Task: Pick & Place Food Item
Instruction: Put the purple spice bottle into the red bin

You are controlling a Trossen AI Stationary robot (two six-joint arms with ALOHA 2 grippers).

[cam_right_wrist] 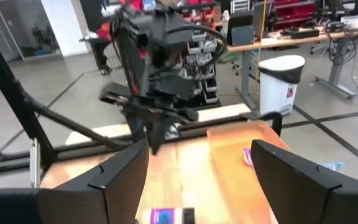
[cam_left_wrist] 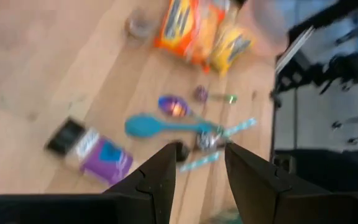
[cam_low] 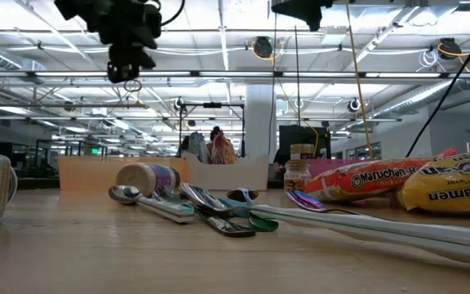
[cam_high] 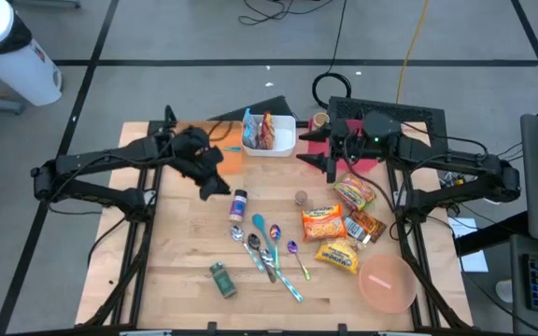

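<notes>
1. The left claw (cam_high: 215,183) hung above the tabletop (cam_high: 176,271) near the small purple-labelled jar (cam_high: 239,203), its fingers (cam_left_wrist: 160,180) a little apart with nothing between them; I judged it was lining up over the clutter to choose something.
2. The white bin (cam_high: 271,136) at the far edge already held upright packets, so it looked like the drop-off place.
3. The food packets, among them the orange ramen pack (cam_high: 322,223), lay flat in a cluster right of the spoons (cam_high: 267,250), none of them held.
4. The right claw (cam_high: 331,159) waited near the far right corner, fingers spread wide and empty.
5. The left wrist view was smeared, so the labels were unreadable; the pink bowl (cam_high: 387,284) was only partly visible there.
</notes>
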